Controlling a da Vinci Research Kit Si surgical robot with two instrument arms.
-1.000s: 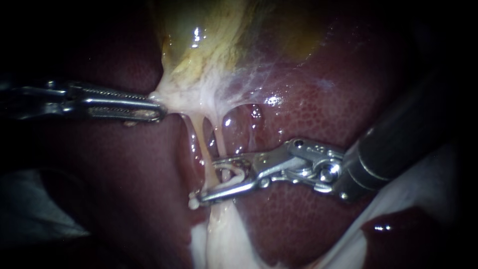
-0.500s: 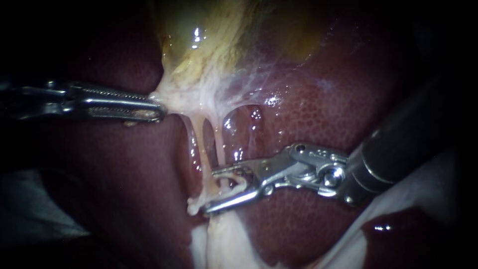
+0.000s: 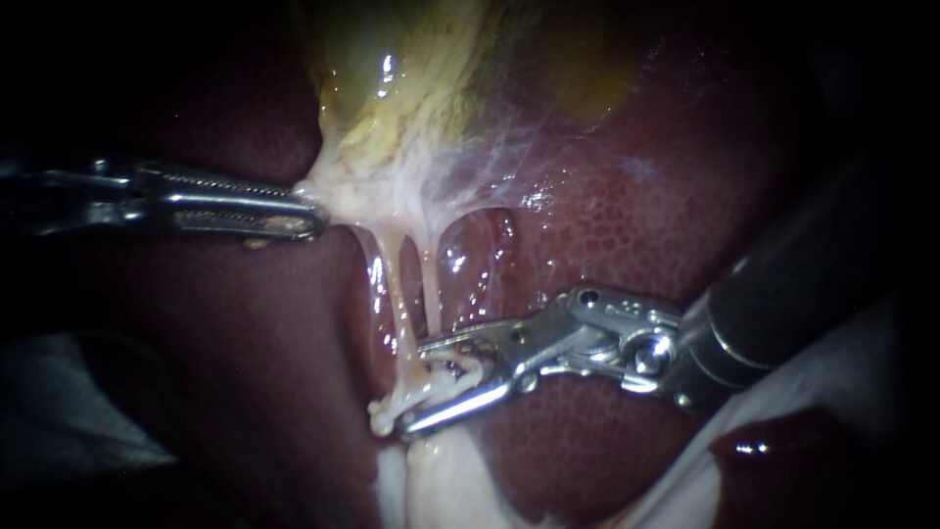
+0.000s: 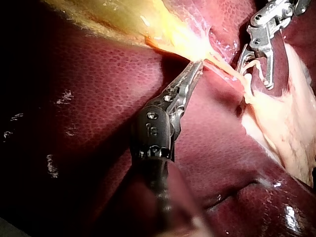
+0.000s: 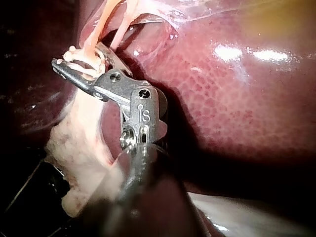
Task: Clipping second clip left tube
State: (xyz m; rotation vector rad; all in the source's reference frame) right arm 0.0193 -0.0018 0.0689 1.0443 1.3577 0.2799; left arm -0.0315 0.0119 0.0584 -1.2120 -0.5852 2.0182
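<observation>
Two pale tubes run down from the yellowish gallbladder (image 3: 431, 78) over the liver (image 3: 636, 216): the left tube (image 3: 390, 294) and the right tube (image 3: 432, 284). My right instrument (image 3: 411, 387) reaches across them from the right. Its jaws carry a white clip (image 3: 443, 376) that wraps the left tube low down, and they hold it from both sides. The right wrist view shows the clip (image 5: 81, 65) in the jaws of my right instrument (image 5: 74, 61) with a tube running into it. My left instrument (image 3: 311, 223) is shut on whitish tissue at the gallbladder's neck and holds it taut; its jaws (image 4: 197, 66) show this too.
A pale lump of fatty tissue (image 3: 441, 480) hangs below the right jaws. White cloth (image 3: 842, 372) lies under the right shaft, and more cloth (image 3: 59, 402) sits at the lower left. Dark red liver surrounds the tubes.
My right instrument has slid a little down the tubes and its jaws are still about as wide open, with the clip around the left tube. The left instrument has not moved.
</observation>
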